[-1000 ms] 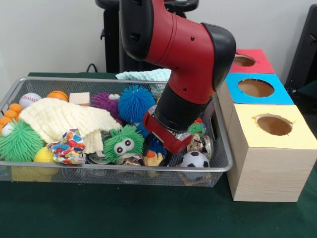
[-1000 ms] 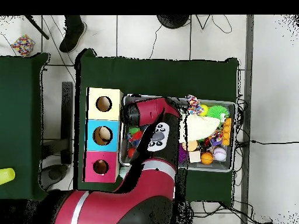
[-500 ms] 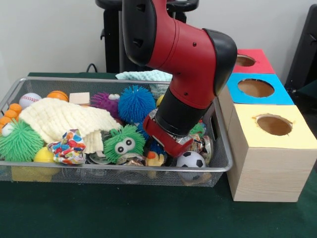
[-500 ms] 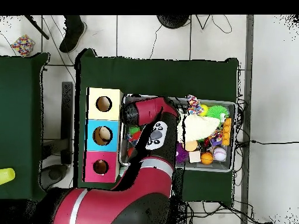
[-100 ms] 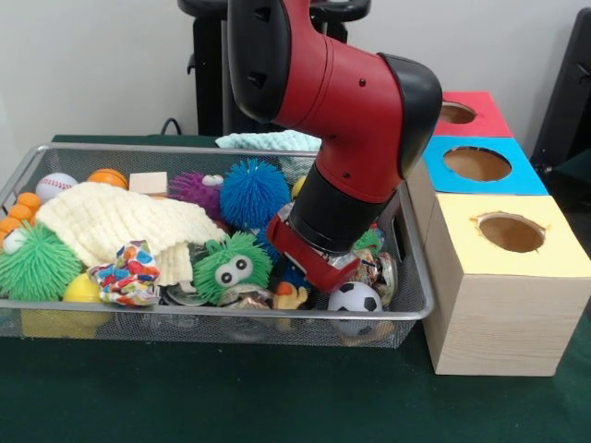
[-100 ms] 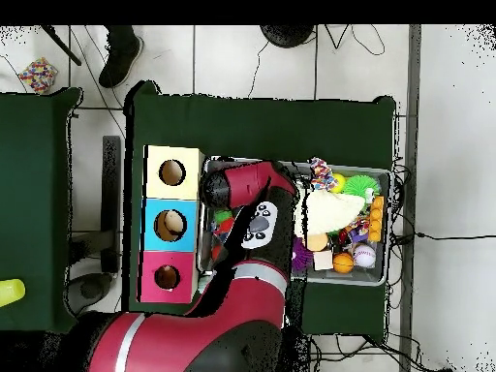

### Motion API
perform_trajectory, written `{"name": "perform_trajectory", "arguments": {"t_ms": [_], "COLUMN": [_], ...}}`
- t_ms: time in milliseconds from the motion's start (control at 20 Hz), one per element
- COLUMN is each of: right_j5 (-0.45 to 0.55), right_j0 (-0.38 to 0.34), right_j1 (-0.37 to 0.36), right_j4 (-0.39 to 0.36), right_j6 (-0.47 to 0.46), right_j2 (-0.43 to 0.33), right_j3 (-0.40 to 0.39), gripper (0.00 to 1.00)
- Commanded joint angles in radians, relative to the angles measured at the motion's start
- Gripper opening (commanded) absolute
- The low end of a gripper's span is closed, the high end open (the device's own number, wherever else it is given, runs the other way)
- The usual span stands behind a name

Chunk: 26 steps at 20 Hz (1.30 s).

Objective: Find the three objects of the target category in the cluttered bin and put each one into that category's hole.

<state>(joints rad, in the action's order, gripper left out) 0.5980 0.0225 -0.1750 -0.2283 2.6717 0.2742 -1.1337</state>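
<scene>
Where the table (image 5: 185, 397) lies nearest, 1 dark green cloth top. Next back, 1 wire mesh bin (image 5: 406, 309), oblong, heaped w/ toys. Front row: 1 soccer ball (image 5: 360, 297), smooth; 1 green fuzzy toy w/ eyes (image 5: 231, 268); 1 patterned cloth ball (image 5: 129, 274); 1 green spiky ball (image 5: 37, 263). Mid: 1 cream knit cloth (image 5: 111, 221). Rear: 1 blue spiky ball (image 5: 254, 192), 1 purple spiky ball (image 5: 196, 189), 1 baseball (image 5: 55, 185), 1 orange ball (image 5: 108, 177). Beside bin: 3 wood boxes, 1 round hole each: yellow (image 5: 511, 233), blue (image 5: 476, 163), red (image 5: 454, 113). Arm (image 5: 342, 120) vs 0.5 s ago: approx. unchanged, down in bin by soccer ball. Gripper hidden under arm; cannot tell if closed.
</scene>
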Motion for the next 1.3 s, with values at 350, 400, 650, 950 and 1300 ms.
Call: {"name": "perform_trajectory", "arguments": {"t_ms": [350,400,650,950,1300], "right_j5": [0.047,0.036,0.065,0.136,0.238], "right_j0": [-0.033,-0.03,-0.032,-0.012,0.007], "right_j1": [0.074,0.075,0.056,-0.017,-0.119], "right_j4": [0.054,0.061,0.073,0.078,0.085], "right_j6": [0.02,0.044,0.036,0.017,-0.018], "right_j2": [-0.118,-0.11,-0.107,-0.091,-0.075], "right_j3": [-0.004,-0.001,0.002,-0.036,-0.076], "gripper": [0.0,0.0,0.0,0.0,0.0]}}
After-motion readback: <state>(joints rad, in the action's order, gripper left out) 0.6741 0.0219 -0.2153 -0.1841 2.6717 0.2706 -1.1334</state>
